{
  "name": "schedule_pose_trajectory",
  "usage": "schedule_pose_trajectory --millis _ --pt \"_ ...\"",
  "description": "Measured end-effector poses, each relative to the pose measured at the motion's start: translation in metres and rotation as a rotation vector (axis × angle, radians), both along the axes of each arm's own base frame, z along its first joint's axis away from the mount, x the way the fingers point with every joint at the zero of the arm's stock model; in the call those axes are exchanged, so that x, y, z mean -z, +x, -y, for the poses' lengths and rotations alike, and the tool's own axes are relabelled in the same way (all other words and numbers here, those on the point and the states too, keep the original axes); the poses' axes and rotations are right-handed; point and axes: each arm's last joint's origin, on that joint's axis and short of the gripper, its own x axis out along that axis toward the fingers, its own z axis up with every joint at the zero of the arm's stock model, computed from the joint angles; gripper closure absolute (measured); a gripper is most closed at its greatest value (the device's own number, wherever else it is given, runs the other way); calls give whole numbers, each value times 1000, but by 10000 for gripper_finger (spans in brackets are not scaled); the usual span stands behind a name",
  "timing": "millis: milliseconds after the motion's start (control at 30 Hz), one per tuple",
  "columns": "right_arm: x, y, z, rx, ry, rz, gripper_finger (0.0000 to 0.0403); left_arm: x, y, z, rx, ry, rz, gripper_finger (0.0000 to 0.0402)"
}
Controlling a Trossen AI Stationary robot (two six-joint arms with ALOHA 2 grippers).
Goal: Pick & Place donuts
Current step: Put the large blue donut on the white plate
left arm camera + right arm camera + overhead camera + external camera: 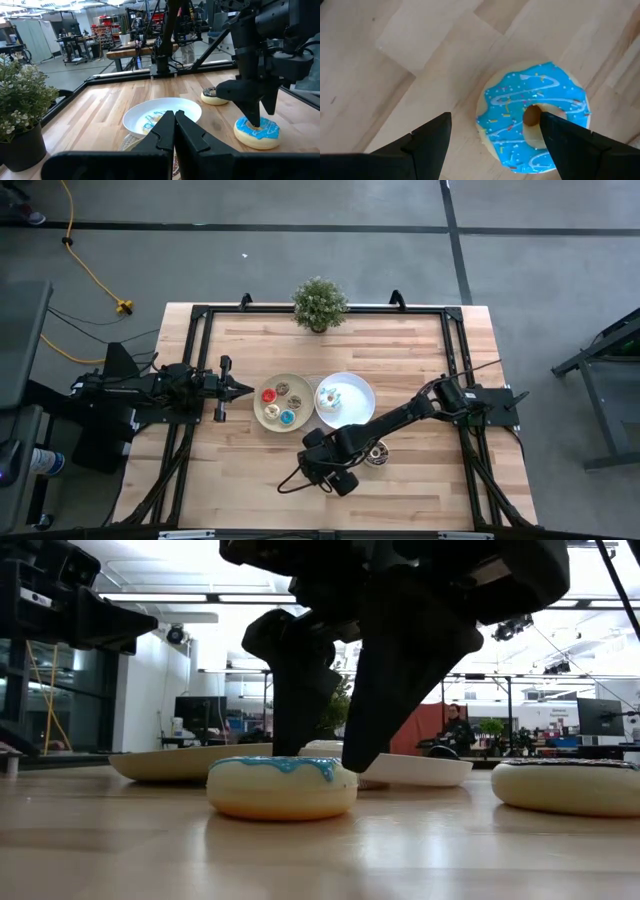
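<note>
Risk: your right gripper, fingers spread, one over blue-iced toy donut hole; descend off-centre, donut skids across worktop. Left gripper pressed together, idle.

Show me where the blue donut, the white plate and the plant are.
blue donut (517, 107): right wrist view, on its icing.
white plate (360, 389): high view, on its bare inner surface.
plant (319, 302): high view, on its leaves.

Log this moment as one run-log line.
right gripper: open, over blue donut on table | left gripper: shut, waiting beside beige plate | blue donut: not lifted
</note>
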Motion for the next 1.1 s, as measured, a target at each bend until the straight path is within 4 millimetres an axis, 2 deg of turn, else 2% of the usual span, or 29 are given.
schedule_pose_trajectory --millis 267,567,833,1000,1100 --pt "0 0 1 39 15 -10 107 0 0 0 0 0 0 401" --pt "13 0 1 55 42 -19 107 0 0 0 0 0 0 401" --pt "13 3 0 55 43 3 107 0 0 0 0 0 0 401" --pt "26 4 -1 52 39 -15 107 0 0 0 0 0 0 401" --pt "27 5 -3 52 43 -8 107 0 0 0 0 0 0 401"
